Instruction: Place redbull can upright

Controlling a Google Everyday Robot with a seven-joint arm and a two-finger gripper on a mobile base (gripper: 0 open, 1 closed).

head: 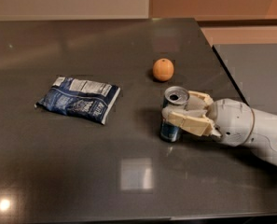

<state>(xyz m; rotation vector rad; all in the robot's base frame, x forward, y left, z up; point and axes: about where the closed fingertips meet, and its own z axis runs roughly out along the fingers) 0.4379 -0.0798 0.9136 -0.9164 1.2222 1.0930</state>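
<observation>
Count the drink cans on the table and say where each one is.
1. The redbull can stands upright right of centre on the dark table, in front of the orange, with the gripper reaching in from the right, jaws opening around it. None seems hidden.

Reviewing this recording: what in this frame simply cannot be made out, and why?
- Camera view, redbull can midsection: covered by the gripper reaching around it from the right.
- Camera view, robot arm past the wrist: cut off by the right edge.
- Camera view, snack bag print: too small to read.
</observation>
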